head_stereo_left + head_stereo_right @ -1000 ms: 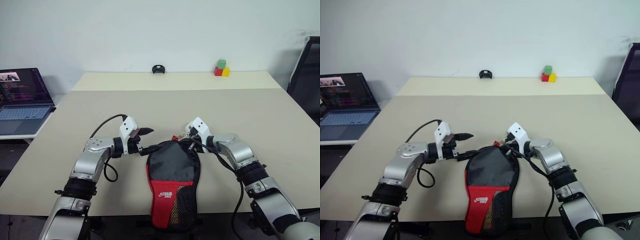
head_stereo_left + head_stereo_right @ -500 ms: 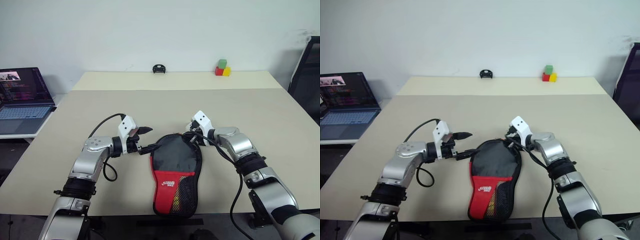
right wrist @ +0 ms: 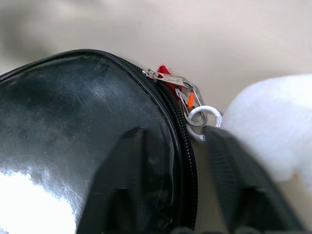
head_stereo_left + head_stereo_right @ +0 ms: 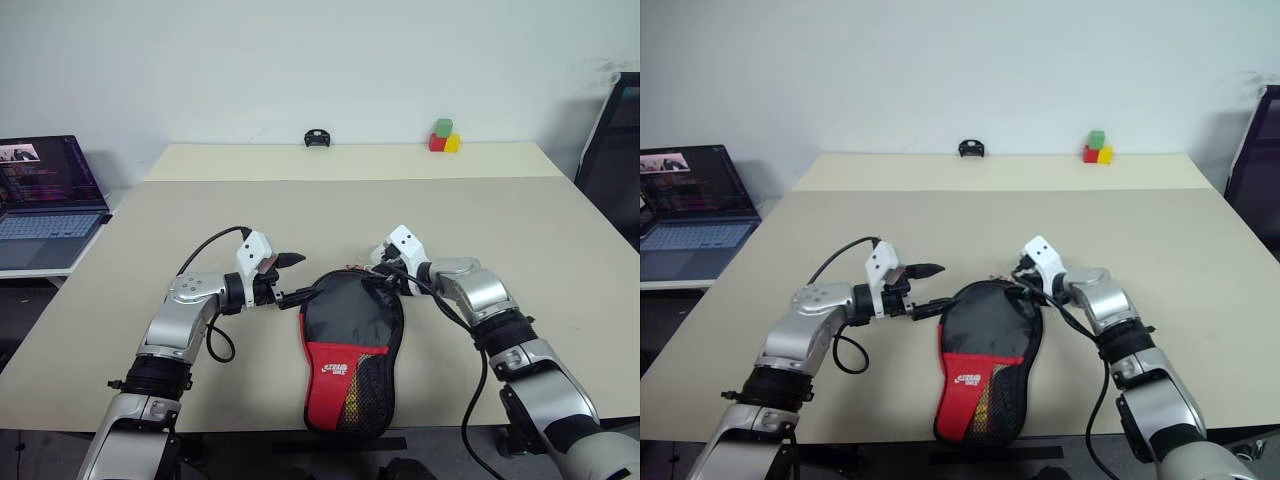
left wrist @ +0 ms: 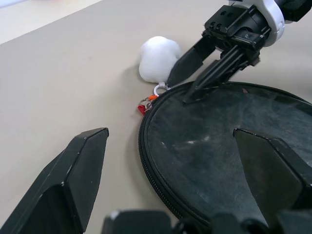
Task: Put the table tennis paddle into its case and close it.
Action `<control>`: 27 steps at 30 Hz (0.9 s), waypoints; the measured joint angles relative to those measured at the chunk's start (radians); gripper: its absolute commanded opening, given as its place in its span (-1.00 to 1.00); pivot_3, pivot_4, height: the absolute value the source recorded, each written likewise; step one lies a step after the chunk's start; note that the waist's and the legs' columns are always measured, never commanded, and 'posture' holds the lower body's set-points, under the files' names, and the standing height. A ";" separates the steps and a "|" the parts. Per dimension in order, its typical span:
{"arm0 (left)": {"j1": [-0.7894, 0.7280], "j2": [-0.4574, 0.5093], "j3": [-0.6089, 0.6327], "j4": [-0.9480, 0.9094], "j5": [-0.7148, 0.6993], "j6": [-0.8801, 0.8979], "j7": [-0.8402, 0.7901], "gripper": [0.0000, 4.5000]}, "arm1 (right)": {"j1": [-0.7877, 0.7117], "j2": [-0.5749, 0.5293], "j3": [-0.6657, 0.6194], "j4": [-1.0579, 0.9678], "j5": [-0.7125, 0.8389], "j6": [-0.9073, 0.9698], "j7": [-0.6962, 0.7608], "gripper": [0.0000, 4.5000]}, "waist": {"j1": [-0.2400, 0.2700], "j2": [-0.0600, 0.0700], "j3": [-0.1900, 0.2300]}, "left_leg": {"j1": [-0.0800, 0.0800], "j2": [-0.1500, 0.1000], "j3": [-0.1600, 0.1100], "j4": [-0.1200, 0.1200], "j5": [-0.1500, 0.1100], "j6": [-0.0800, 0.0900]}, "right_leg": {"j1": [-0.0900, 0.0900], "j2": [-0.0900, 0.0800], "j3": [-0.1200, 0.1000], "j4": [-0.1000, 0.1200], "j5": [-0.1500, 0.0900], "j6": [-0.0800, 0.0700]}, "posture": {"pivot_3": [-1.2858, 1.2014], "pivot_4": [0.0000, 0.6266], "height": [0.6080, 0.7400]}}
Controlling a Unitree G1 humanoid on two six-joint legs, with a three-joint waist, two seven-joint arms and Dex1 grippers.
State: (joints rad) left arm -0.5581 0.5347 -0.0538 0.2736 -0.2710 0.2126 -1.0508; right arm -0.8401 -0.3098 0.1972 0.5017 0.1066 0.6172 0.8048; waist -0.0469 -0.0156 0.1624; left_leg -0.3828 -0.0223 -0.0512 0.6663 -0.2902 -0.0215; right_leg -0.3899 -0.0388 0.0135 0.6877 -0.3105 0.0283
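The case [image 4: 352, 345] lies flat near the table's front edge, with its round black end away from me and its red mesh end toward me. Its zipper [image 3: 183, 146] runs round the rim to a metal pull [image 3: 168, 78]. A white ball charm [image 5: 158, 58] lies just beyond the pull. The paddle is hidden from view. My left gripper [image 4: 295, 278] is open, its fingers straddling the case's upper left rim. My right gripper [image 5: 180, 87] is open at the upper right rim. The zipper passes between its fingers [image 3: 131, 175], and the pull lies free ahead of them.
An open laptop [image 4: 45, 200] sits on a side table at the left. Coloured blocks [image 4: 443, 137] and a small black object [image 4: 318, 138] stand at the far edge of the rear table. A black chair [image 4: 615, 150] is at the right.
My right gripper's fingers have parted at the zip pull. Over the second, the case's round end shifted slightly to the right. The left arm has not moved.
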 measured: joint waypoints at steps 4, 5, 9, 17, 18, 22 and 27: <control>-0.004 -0.008 -0.001 0.000 0.000 0.000 -0.007 1.00 | 0.028 -0.020 -0.053 -0.082 0.057 0.089 0.009 0.19 | 0.004 0.000 0.000 | -0.001 0.000 0.000 0.000 0.000 0.000 | 0.000 0.000 0.000 -0.001 0.000 0.000 | 0.03 -0.52 1.00; -0.005 -0.009 -0.002 0.000 0.000 0.000 -0.010 1.00 | 0.038 -0.033 -0.065 -0.115 0.075 0.115 0.012 0.19 | 0.005 0.000 0.000 | -0.001 0.000 0.000 0.000 0.000 0.000 | 0.000 0.000 0.000 -0.001 0.000 0.000 | 0.03 -0.52 1.00; -0.007 -0.011 -0.026 -0.001 0.000 -0.002 -0.043 1.00 | 0.103 -0.091 -0.141 -0.308 0.176 0.253 0.033 0.19 | 0.011 0.000 0.000 | -0.002 0.000 -0.001 -0.001 0.000 0.000 | 0.000 0.000 -0.001 -0.003 0.000 0.000 | 0.03 -0.52 1.00; -0.051 -0.071 -0.111 0.012 0.030 -0.030 -0.100 1.00 | 0.199 -0.237 -0.315 -0.560 0.339 0.404 0.025 0.19 | 0.023 0.000 0.000 | -0.003 0.000 -0.001 -0.001 -0.002 0.003 | 0.001 0.000 -0.002 -0.006 0.000 0.000 | 0.03 -0.52 1.00; -0.056 -0.086 -0.125 0.017 0.038 -0.039 -0.103 1.00 | 0.205 -0.244 -0.337 -0.573 0.348 0.412 0.016 0.19 | 0.023 0.000 0.000 | -0.003 0.000 -0.001 -0.001 -0.002 0.003 | 0.001 0.000 -0.002 -0.006 0.000 0.000 | 0.03 -0.52 1.00; -0.104 -0.169 -0.181 0.103 0.076 -0.090 -0.117 1.00 | 0.237 -0.261 -0.378 -0.617 0.377 0.431 -0.033 0.19 | 0.019 0.000 0.000 | -0.003 0.000 -0.001 -0.001 -0.002 0.003 | 0.001 0.000 -0.002 -0.005 0.000 0.000 | 0.03 -0.52 1.00; -0.137 -0.218 -0.221 0.206 0.119 -0.157 -0.122 1.00 | 0.271 -0.261 -0.380 -0.655 0.399 0.445 -0.072 0.19 | 0.014 0.000 0.000 | -0.002 0.000 0.000 -0.001 -0.002 0.004 | 0.001 0.000 -0.001 -0.005 0.000 0.000 | 0.03 -0.52 1.00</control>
State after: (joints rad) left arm -0.6954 0.3170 -0.2747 0.4794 -0.1521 0.0554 -1.1727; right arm -0.5688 -0.5704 -0.1824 -0.1528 0.5053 1.0624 0.7326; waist -0.0329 -0.0159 0.1625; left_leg -0.3852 -0.0223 -0.0514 0.6653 -0.2922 -0.0178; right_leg -0.3890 -0.0384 0.0126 0.6830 -0.3105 0.0284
